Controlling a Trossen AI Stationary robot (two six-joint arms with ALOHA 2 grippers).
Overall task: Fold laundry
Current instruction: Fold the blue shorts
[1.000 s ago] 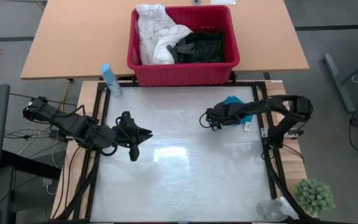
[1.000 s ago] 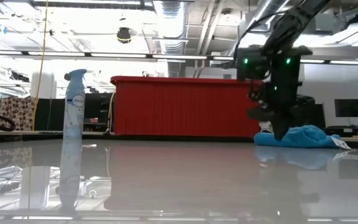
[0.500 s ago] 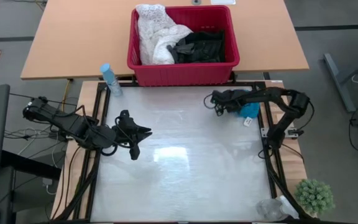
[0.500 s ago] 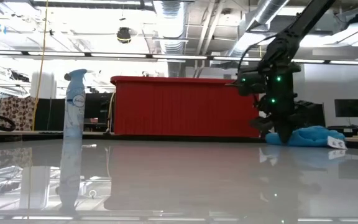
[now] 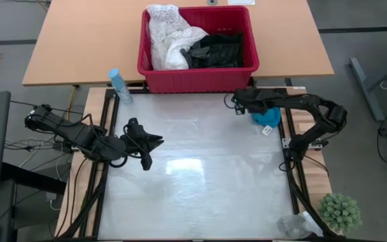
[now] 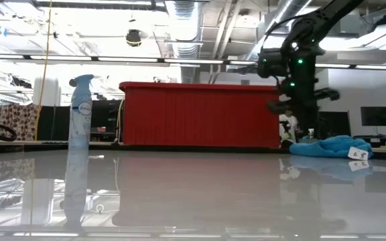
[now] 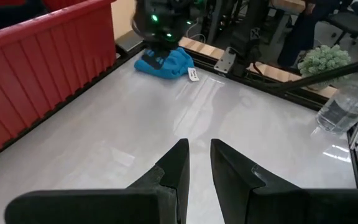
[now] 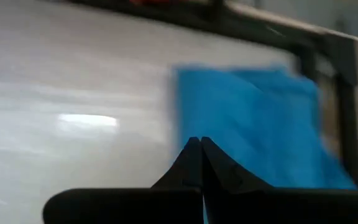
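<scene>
High view: clenched right tool has left teal garment, moving toward basket

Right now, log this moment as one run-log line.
right gripper: shut, empty, beside small teal garment | left gripper: slightly parted, empty, waiting mid-table | red slotted plastic basket: white and black laundry inside

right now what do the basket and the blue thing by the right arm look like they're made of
Basket: rigid red plastic, judging by its slotted, ribbed walls and even colour. Teal garment: soft knit or terry-like cloth, matte and rumpled, with a small white tag; exact fabric unclear.
</scene>
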